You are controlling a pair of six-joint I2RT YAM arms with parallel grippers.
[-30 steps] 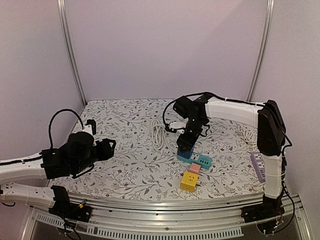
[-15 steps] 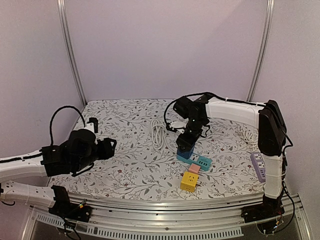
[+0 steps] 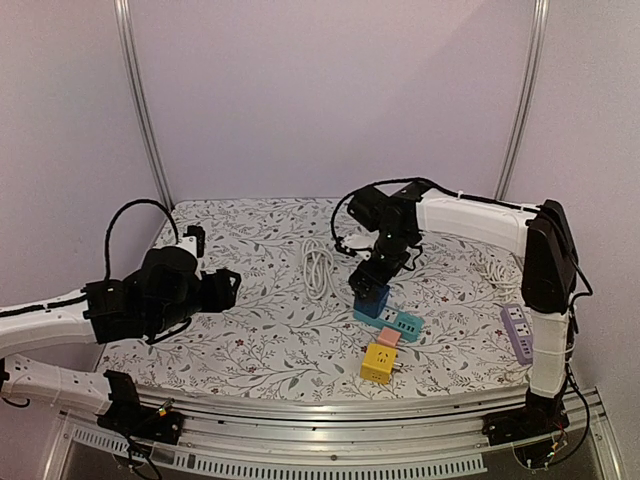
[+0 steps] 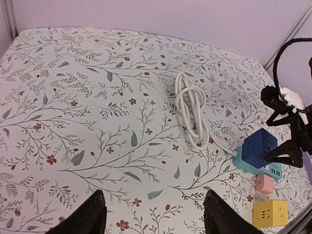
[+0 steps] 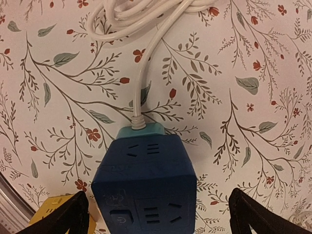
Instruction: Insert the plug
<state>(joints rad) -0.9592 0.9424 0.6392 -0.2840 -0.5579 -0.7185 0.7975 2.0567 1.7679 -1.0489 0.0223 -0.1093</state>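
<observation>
Floral cloth covers the table (image 3: pixel 250 340), which is walled in by pale lilac panels. On the right half of the table, toward the near edge, a teal power strip (image 3: pixel 405 322) lies flat, and the blue cube plug (image 3: pixel 372 300) sits upright on the end of it where the white cable (image 3: pixel 316 268) enters. Whether its pins are fully seated cannot be told. The cable runs back to a loose coil at the middle of the table. The right gripper (image 3: pixel 370 283) hangs just above the blue cube plug with its jaws spread wide. In the right wrist view its fingers (image 5: pixel 248 214) straddle the cube, with cloth showing between the cube and the finger on that side, and it grips nothing. A pink cube (image 3: pixel 388 338) lies just beside the strip on its near side, and a yellow cube (image 3: pixel 378 362) sits just nearer the near edge. A purple power strip (image 3: pixel 515 330) lies along the right edge. The left gripper (image 4: pixel 153 214) hovers over the left part of the table, well apart from the strip, with its jaws partly spread and nothing between them.
</observation>
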